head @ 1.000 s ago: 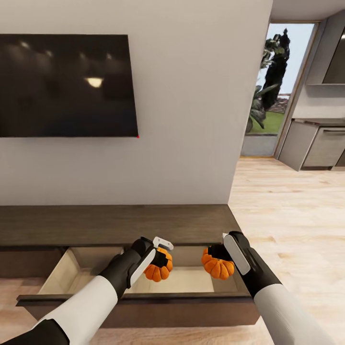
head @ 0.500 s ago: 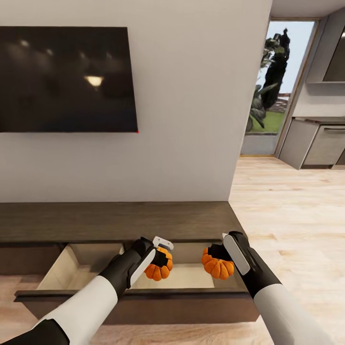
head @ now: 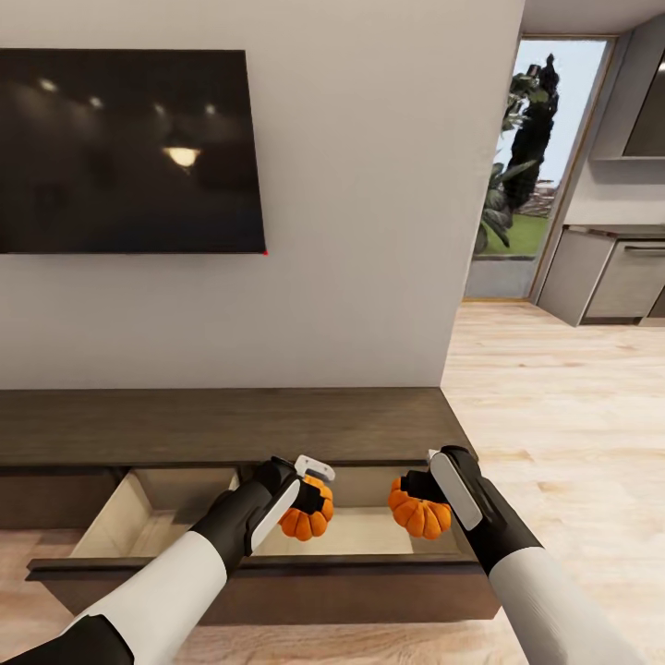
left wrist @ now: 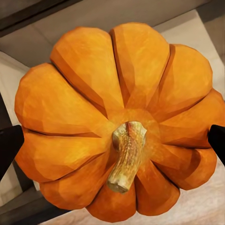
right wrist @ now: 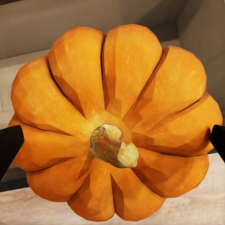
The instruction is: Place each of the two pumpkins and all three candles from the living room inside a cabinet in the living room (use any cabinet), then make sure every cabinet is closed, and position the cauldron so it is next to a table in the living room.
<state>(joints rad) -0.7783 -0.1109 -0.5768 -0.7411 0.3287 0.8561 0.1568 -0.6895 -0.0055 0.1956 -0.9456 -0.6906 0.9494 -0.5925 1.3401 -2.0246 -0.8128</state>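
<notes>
Each of my grippers is shut on a ribbed orange pumpkin. The left gripper (head: 309, 499) holds one pumpkin (head: 304, 523) (left wrist: 117, 122) over the middle of the open drawer. To its right, the right gripper (head: 420, 494) holds the other pumpkin (head: 420, 515) (right wrist: 117, 122) over the same drawer. Both wrist views look straight at a pumpkin's stem, with dark fingertips (left wrist: 9, 147) (right wrist: 9, 145) at either side. The long dark brown cabinet (head: 222, 427) runs along the wall, its pale wood drawer (head: 166, 522) pulled out toward me. The candles and the cauldron are out of view.
A black TV (head: 129, 152) hangs on the white wall above the cabinet. Light wood floor (head: 554, 416) stretches to the right toward a glass door (head: 526, 166) and grey kitchen units (head: 610, 277).
The view shifted slightly downward in the first half second, then held still. Both grippers keep the pumpkins over the open drawer.
</notes>
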